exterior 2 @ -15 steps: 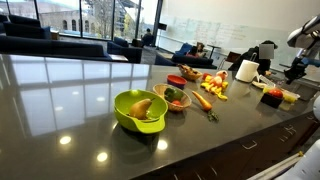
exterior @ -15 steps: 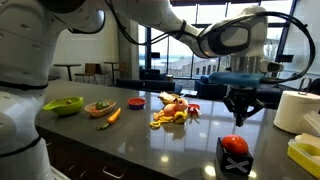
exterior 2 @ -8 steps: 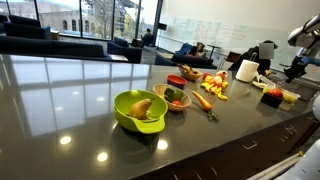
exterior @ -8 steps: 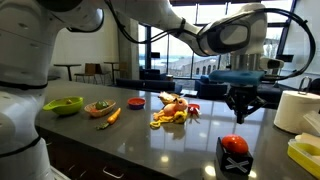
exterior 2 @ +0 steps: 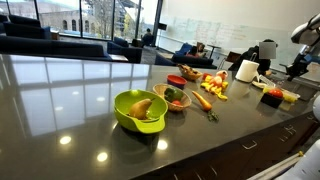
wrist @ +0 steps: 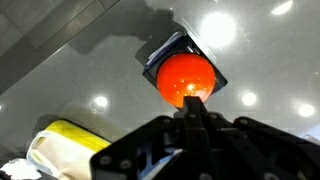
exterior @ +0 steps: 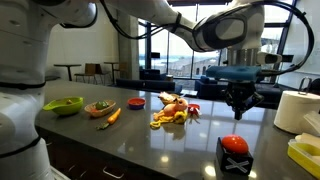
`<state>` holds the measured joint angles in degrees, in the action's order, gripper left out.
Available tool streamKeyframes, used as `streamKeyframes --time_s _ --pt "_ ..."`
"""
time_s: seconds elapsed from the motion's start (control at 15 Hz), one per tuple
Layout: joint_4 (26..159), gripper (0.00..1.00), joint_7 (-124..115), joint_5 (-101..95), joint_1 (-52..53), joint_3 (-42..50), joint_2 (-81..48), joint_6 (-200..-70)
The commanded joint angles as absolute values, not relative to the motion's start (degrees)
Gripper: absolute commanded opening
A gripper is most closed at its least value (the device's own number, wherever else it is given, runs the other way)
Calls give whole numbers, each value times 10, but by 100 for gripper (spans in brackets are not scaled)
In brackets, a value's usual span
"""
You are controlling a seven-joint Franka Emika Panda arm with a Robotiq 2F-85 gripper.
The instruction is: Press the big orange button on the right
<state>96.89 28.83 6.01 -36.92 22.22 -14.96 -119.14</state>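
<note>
The big orange button point(exterior: 234, 144) is a domed orange-red cap on a small black box with a white X on its front. It stands near the counter's front edge, and it shows small at the far end in an exterior view point(exterior 2: 273, 92). In the wrist view the dome point(wrist: 187, 77) lies just ahead of my fingertips. My gripper point(exterior: 241, 113) hangs shut and empty in the air above and slightly behind the button. Its fingertips point(wrist: 194, 105) are pressed together.
A white paper roll point(exterior: 295, 110) and a yellow container with pale things in it stand beside the button. A pile of toy food point(exterior: 172, 110), a small red bowl point(exterior: 136, 102), a wooden bowl point(exterior: 100, 108) and a green bowl point(exterior: 63, 104) lie along the dark counter.
The gripper has shifted very slightly; the arm's upper links have moved a little. The button and the other objects have not moved.
</note>
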Motion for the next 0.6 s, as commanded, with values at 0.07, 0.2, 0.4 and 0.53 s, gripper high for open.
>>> streamKeyframes --time_s 0.07,0.2,0.4,0.53 --pt "965 1 287 59 -375 215 -151 -1189" --pt "961 0 285 59 -376 215 -156 -1191" --pt "948 0 285 61 -379 213 -181 -1197" --pt "943 0 286 60 -380 210 -195 -1201"
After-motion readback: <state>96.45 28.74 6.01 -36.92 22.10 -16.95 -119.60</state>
